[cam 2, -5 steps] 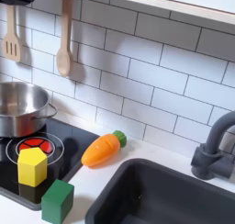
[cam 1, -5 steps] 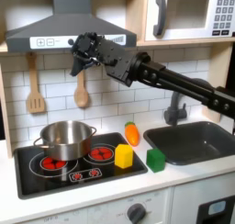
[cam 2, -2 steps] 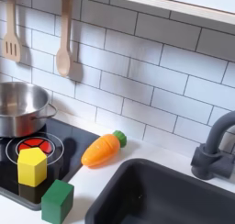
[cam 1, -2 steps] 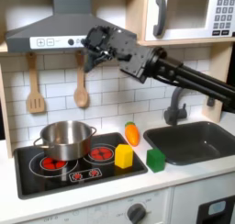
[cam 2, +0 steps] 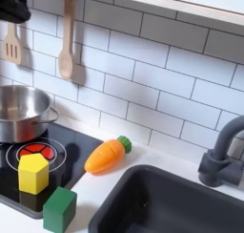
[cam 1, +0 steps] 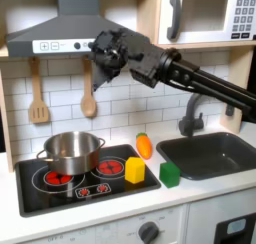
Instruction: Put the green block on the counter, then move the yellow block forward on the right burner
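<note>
Since a second ago your arm has swung toward the first exterior view's right and then eased back a little, and the gripper (cam 1: 103, 50) now hangs high by the range hood (cam 1: 62, 26), well above everything; you cannot tell how its jaws stand. The yellow block (cam 1: 134, 169) sits on the stovetop just off the right burner beside the pot (cam 1: 71, 151), and the green block (cam 1: 170, 173) rests just off the stovetop (cam 1: 45, 189) edge on the white table (cam 1: 205, 194), close to the yellow one. In the second exterior view the carrot toy (cam 2: 106, 155) lies behind both blocks, near the sink (cam 2: 176, 210).
</note>
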`<state>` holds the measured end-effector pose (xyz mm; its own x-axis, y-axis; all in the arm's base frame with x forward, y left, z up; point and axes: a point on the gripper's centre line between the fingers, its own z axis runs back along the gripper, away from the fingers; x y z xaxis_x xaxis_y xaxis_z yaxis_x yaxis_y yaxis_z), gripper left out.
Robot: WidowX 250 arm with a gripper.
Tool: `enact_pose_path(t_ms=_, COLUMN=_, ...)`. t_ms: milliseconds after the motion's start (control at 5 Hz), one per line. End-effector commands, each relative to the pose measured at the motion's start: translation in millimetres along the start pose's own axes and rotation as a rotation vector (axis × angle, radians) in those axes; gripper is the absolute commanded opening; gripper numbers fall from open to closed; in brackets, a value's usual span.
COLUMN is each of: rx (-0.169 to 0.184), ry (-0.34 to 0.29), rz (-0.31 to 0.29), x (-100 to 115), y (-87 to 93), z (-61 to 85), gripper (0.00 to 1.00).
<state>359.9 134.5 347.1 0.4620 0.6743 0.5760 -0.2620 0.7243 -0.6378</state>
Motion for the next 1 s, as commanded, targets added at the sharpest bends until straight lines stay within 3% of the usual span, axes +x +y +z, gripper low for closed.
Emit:
enact_pose_path(t_ms=0, rx=0.184, ry=0.113, rz=-0.018, x=-20.6, y=12.3, z=-2.7, gripper=0.00)
enact_pose_path(t_ms=200, rx=0.246, ry=0.162, rz=-0.010, x=-26.6, y=17.1, z=2.2, gripper=0.00)
enact_pose_path(t_ms=400, rx=0.306, ry=0.224, rz=-0.031, x=-39.9, y=20.8, z=-4.4, gripper=0.00)
enact_pose_path(t_ms=800, rx=0.358, ry=0.286, rz=-0.073, x=-63.3, y=25.6, z=-24.7, gripper=0.00)
